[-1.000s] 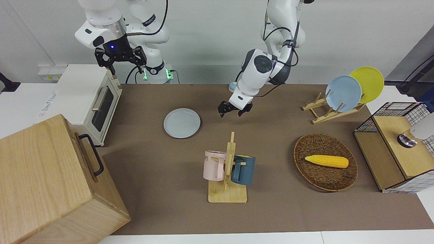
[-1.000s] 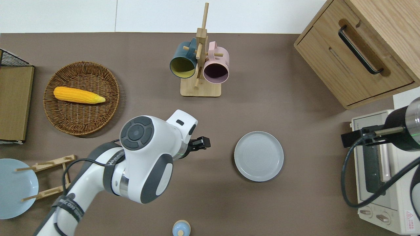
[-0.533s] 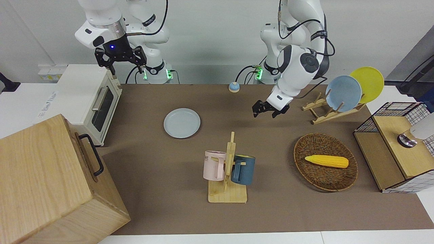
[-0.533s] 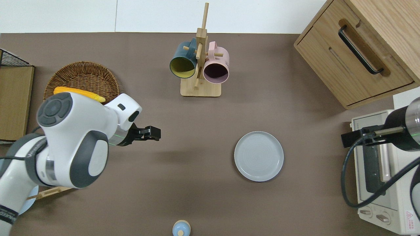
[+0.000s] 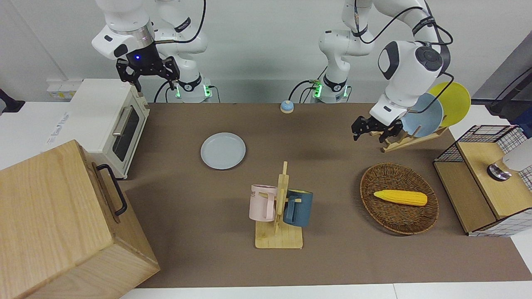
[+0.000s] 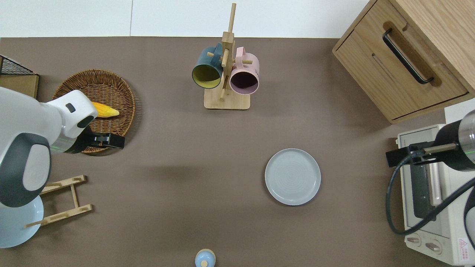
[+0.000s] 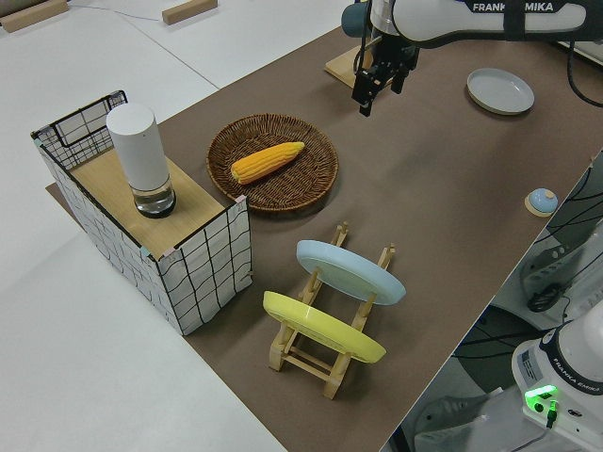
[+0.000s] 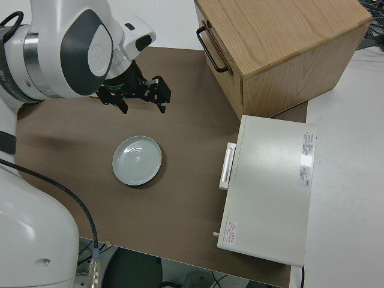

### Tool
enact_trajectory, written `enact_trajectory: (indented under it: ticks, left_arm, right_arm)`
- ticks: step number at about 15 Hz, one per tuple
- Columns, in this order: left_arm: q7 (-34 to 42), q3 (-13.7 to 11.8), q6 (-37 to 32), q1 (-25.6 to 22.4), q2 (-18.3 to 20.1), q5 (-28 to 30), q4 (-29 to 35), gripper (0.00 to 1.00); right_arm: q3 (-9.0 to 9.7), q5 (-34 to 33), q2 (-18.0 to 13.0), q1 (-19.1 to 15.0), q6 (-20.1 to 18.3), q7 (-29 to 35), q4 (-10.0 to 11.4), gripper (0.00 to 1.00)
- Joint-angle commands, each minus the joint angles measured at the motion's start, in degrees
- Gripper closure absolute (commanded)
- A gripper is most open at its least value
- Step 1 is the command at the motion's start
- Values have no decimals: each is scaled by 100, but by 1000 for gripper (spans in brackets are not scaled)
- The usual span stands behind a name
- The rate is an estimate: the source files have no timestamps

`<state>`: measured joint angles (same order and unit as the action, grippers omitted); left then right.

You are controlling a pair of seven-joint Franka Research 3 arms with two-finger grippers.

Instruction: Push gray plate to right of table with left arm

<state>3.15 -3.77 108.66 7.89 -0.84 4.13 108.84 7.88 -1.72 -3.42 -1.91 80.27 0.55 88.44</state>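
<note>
The gray plate (image 5: 222, 150) (image 6: 292, 177) (image 7: 500, 89) (image 8: 137, 159) lies flat on the brown table (image 5: 332, 265) (image 6: 185, 222). It sits toward the right arm's end, nearer to the robots than the mug rack, and nothing touches it. My left gripper (image 5: 371, 135) (image 6: 111, 141) (image 7: 373, 89) hangs open and empty in the air. In the overhead view it is over the wicker basket's rim, well away from the plate. The right arm is parked, its gripper (image 5: 148, 79) (image 8: 143, 103) open and empty.
A mug rack (image 5: 279, 207) (image 6: 224, 74) holds a pink and a blue mug. The wicker basket (image 5: 399, 216) (image 6: 107, 85) holds corn. A dish rack (image 5: 409, 139) carries a sky-blue and a yellow plate. A wire shelf (image 5: 486, 178), toaster oven (image 5: 108, 120), wooden cabinet (image 5: 62, 224) and small bell (image 5: 286, 106) are also there.
My left arm has swung away from the gray plate toward its own end of the table, to over the basket's rim. The plate and the right arm have not moved.
</note>
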Motion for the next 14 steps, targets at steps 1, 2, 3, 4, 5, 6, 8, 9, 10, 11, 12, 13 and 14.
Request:
enact_trajectory:
  ticks: [1,2,3,4,5,6,8,9,10,11,12,13,14]
  left_arm:
    - [116,332,-738,-375,163,-588,-703,9]
    - [116,385,-976,-420,163,-615,-1019,9]
    - [116,403,-1135,-446,163,-615,-1214,9]
    - [116,412,-1215,-455,163,-615,-1285,9]
    - [99,412,-1250,-473,172,-606,-1295,9]
    - [99,438,-1286,-508,224,-598,-1329,7]
    - [99,517,-1382,-578,242,-580,-1522,9]
    - [99,517,-1426,-587,242,-589,-1567,7]
    - [99,526,-1453,-587,251,-606,-1585,9]
    - [99,517,-1514,-596,251,-606,-1585,7]
    - [99,509,-1558,-596,251,-606,-1585,7]
    - [99,500,-1593,-587,251,-598,-1585,7]
    - [90,509,-1602,-587,251,-589,-1585,9]
  right_arm:
    - [109,-48,-53,-135,-81,-46,-2,5]
    - [109,-48,-53,-135,-81,-46,-2,7]
    - [109,-48,-53,-135,-81,-46,-2,5]
    - [109,-48,-53,-135,-81,-46,-2,5]
    - [109,-48,-53,-135,-81,-46,-2,5]
    - [109,-48,-53,-135,-81,-46,-2,5]
    - [109,-48,-53,-135,-81,-46,-2,5]
    - [109,-48,-53,-135,-81,-46,-2,5]
    - [109,-48,-53,-135,-81,-46,-2,5]
    - [109,-48,-53,-135,-81,-46,-2,5]
    - [109,-48,-53,-135,-81,-46,-2,5]
    - [109,-48,-53,-135,-81,-46,-2,5]
    - [109,-48,-53,-135,-81,-46,-2,5]
